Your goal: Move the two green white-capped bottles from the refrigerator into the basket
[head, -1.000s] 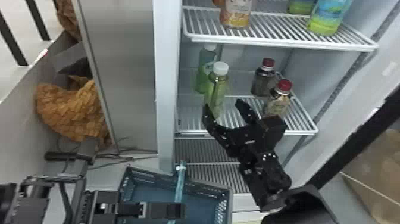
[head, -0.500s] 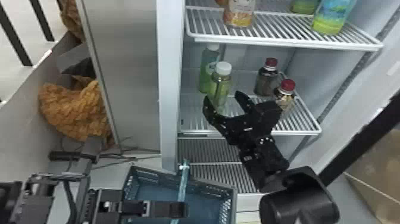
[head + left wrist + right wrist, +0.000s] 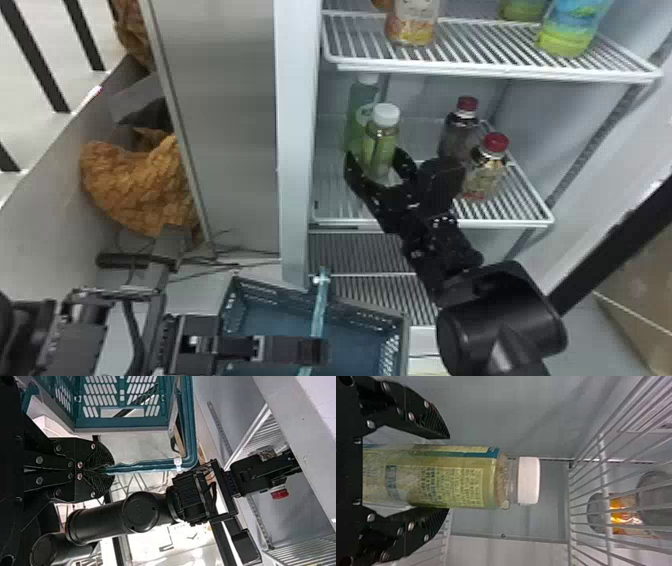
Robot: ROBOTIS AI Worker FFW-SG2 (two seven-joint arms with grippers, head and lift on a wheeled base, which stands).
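Bottle point(image 3: 381, 142) (front green) stood near shelf's point(image 3: 337, 220) left edge, right claw point(image 3: 375, 153) wide around it. Left claw point(image 3: 326, 351) pinched basket handle point(image 3: 320, 307).

Soft, even light in the head view; a dull sheen on the metal panel point(image 3: 225, 125); white glare washing out the background point(image 3: 194, 548) in the left wrist view; faint shadows across the dimmer refrigerator wall point(image 3: 494, 411) in the right wrist view.

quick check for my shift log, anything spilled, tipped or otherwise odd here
Nothing looks spilled or tipped: the front green bottle and the rear one stand upright on their shelf. Only the loose cables look untidy, straggling across the floor beside the refrigerator.
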